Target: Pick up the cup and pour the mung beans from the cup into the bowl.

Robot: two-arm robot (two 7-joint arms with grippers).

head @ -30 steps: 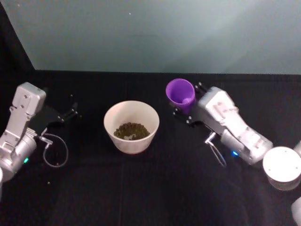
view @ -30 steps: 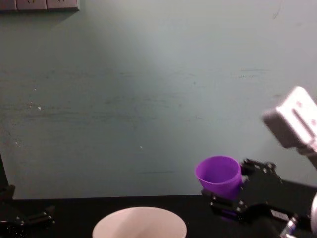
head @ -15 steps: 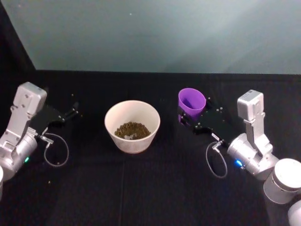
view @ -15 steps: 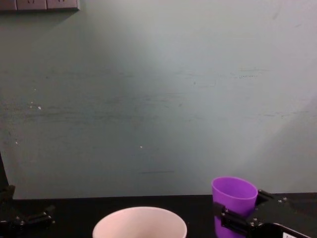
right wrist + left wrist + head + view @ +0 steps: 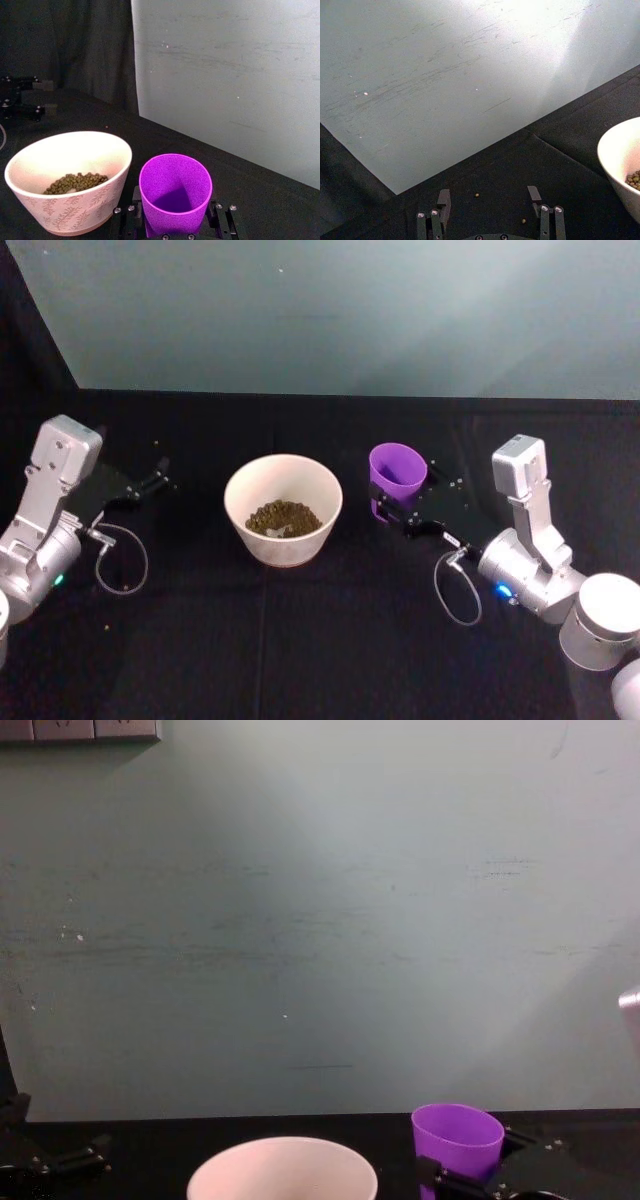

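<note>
The purple cup (image 5: 397, 478) stands upright to the right of the white bowl (image 5: 250, 486). My right gripper (image 5: 402, 504) is shut on its lower part, a black finger (image 5: 220, 216) on each side. In the right wrist view the cup (image 5: 175, 192) looks empty inside, and the bowl (image 5: 30, 162) just beside it holds mung beans (image 5: 75, 182). The chest view shows the cup (image 5: 457, 1138) low to the right of the bowl's rim (image 5: 283, 1160). My left gripper (image 5: 160, 475) rests open at the far left, its fingers (image 5: 444, 200) spread over bare cloth.
Black cloth covers the table (image 5: 320, 640), which ends at a pale green wall (image 5: 350, 310) behind. Two loose beans (image 5: 477, 195) lie on the cloth near the left gripper. The right arm's body (image 5: 525, 560) occupies the right side.
The right arm has turned the cup upright and lowered it. The left arm has not moved.
</note>
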